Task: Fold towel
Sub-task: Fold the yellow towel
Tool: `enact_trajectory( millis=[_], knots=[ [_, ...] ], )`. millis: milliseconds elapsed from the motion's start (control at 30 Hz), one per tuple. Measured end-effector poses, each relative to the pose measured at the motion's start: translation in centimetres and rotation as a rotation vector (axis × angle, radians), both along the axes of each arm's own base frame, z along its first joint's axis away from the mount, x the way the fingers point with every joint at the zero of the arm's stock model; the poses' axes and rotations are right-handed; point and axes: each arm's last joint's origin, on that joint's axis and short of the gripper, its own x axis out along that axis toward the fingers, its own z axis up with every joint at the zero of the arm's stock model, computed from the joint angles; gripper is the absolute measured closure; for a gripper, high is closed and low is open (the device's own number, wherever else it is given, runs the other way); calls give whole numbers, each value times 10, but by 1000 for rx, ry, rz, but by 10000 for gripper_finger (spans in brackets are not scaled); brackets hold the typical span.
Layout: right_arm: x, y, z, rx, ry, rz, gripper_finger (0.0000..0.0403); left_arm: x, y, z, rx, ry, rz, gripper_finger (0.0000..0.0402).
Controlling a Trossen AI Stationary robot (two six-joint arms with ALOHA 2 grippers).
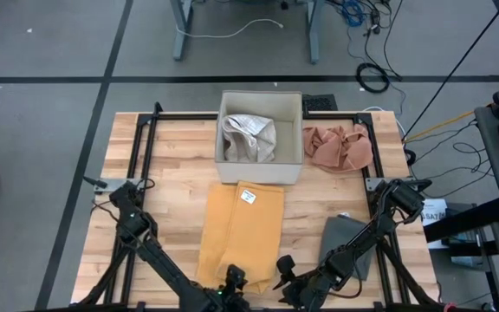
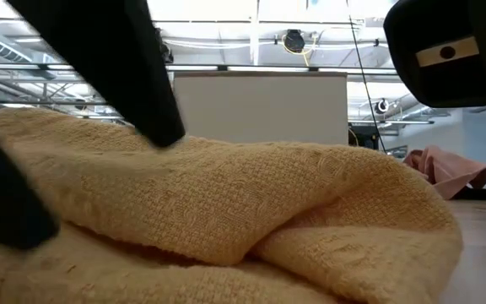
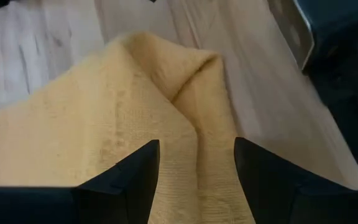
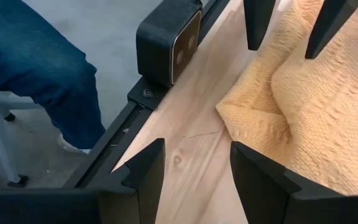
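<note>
Towel (image 1: 241,232), a yellow strip on the table's near middle, lay bunched at its near edge, where the left gripper (image 3: 196,163) and right gripper (image 4: 197,163) hovered open and empty, seemingly positioned to pinch its corners.

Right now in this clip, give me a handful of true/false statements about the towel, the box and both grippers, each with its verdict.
1. The yellow towel lies on the table in front of the box. True.
2. The box is empty. False: a pale crumpled cloth sits in it.
3. The left gripper has its fingers open over the towel. True.
4. A pink cloth lies inside the box. False: it lies on the table beside the box.
5. The right gripper is shut on the towel. False: its fingers stand open over bare wood by the towel's corner.
6. A grey cloth lies beside the towel. True.
</note>
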Motion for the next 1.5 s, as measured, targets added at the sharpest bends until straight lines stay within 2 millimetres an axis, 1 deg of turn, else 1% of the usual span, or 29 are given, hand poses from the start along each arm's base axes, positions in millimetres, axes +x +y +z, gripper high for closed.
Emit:
enact_trajectory(
  millis=[67,167,333,433,567,667,733,933,1100,1233,1333,1500],
  knots=[
    [0,0,0,0,0,0,234,0,-2,1,-1,-17,-8,192],
    [0,0,0,-5,-3,5,234,0,-5,2,2,-26,-30,211],
    [2,0,1,-1,-20,10,234,6,2,-1,7,-14,-25,252],
    [3,0,2,7,-28,8,234,11,9,-4,18,-4,-9,266],
    [3,0,2,7,-28,8,234,16,15,-7,-6,30,-17,271],
    [3,0,2,6,-27,8,234,15,19,-16,-16,79,-28,271],
    [3,0,2,7,-27,8,234,14,19,-18,-30,89,-34,271],
    [3,0,2,2,-30,11,234,11,17,-18,19,57,-29,272],
    [5,-2,2,10,-30,1,234,20,29,-18,33,37,22,281],
    [5,-2,2,17,-27,-5,234,26,37,-18,38,24,57,305],
    [5,-2,2,21,-24,-8,234,29,40,-18,31,28,63,330],
    [4,-2,2,19,-21,-9,234,32,34,-15,15,-3,21,375]
  ],
)
